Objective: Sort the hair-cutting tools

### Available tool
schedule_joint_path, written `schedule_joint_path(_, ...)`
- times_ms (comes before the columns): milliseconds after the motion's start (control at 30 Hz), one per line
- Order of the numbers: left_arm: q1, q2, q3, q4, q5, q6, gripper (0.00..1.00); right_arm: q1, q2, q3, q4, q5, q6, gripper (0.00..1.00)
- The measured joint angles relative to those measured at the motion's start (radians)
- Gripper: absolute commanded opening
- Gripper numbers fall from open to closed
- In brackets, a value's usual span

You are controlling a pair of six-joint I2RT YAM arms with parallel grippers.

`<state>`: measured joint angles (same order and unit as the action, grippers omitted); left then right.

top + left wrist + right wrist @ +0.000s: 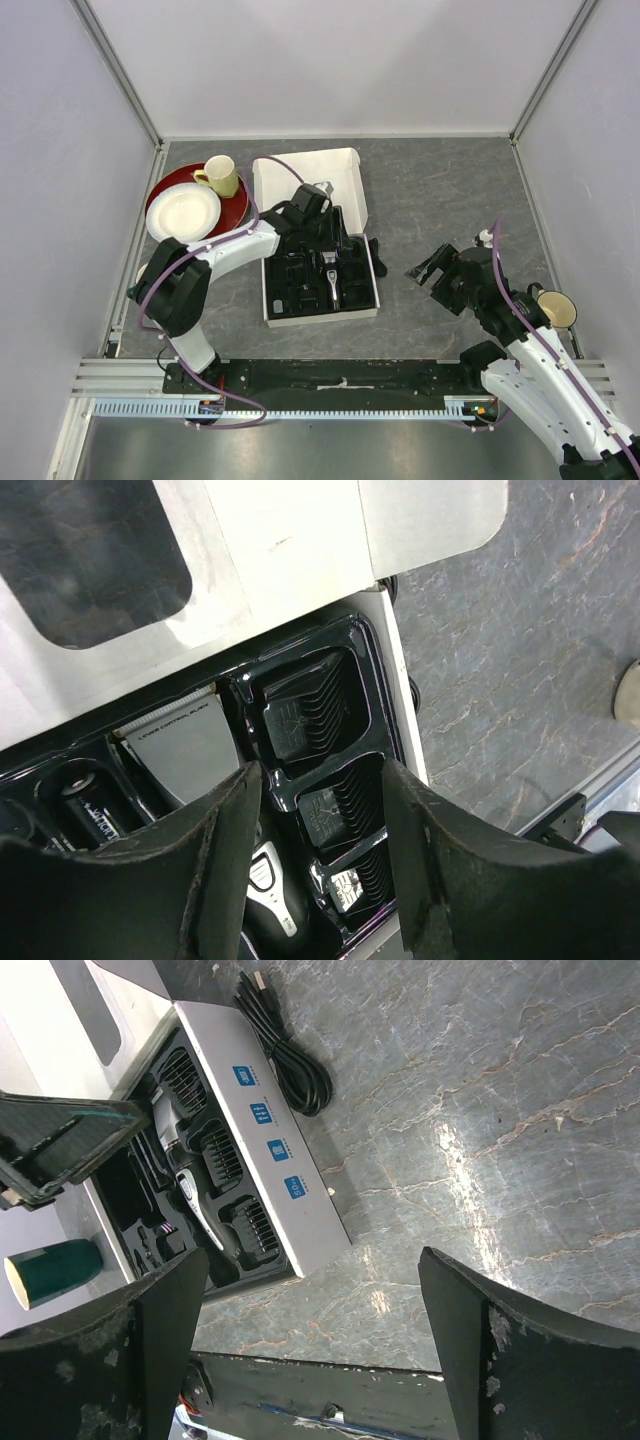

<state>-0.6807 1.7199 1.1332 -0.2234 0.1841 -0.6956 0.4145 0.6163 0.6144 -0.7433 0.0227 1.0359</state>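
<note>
The black-and-silver clipper (330, 282) lies in the black moulded tray of the white box (272, 312). It also shows in the left wrist view (268, 885) and the right wrist view (196, 1212). Three black comb attachments (300, 718) sit in slots along the tray's right side. The coiled black cord (292, 1052) lies on the table against the box's right wall (379, 262). My left gripper (322, 780) is open and empty, just above the comb slots. My right gripper (312, 1265) is open and empty over bare table, right of the box (428, 268). I cannot make out the brush.
The box's white lid (310, 178) stands open at the back. A red plate (240, 205) with a white plate (183, 212) and a yellow mug (220, 176) sits at the back left. A green cup (555, 308) stands at the right, near my right arm.
</note>
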Motion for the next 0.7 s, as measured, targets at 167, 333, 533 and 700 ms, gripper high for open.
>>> schedule_joint_path(167, -0.005, -0.019, 0.016, -0.026, -0.045, 0.019, 0.49, 0.0, 0.005, -0.003, 0.0, 0.0, 0.0, 0.94)
schedule_joint_path(333, -0.024, -0.019, 0.021, -0.018, -0.056, 0.033, 0.35, 0.0, 0.014, -0.003, 0.0, 0.0, 0.0, 0.94)
schedule_joint_path(533, -0.053, 0.018, 0.064, 0.001, -0.087, 0.039, 0.28, 0.0, 0.013, -0.008, 0.001, 0.0, 0.0, 0.94)
schedule_joint_path(700, -0.063, 0.072, 0.077, -0.002, -0.134, 0.038, 0.25, 0.0, 0.013, -0.018, 0.001, 0.0, 0.0, 0.94)
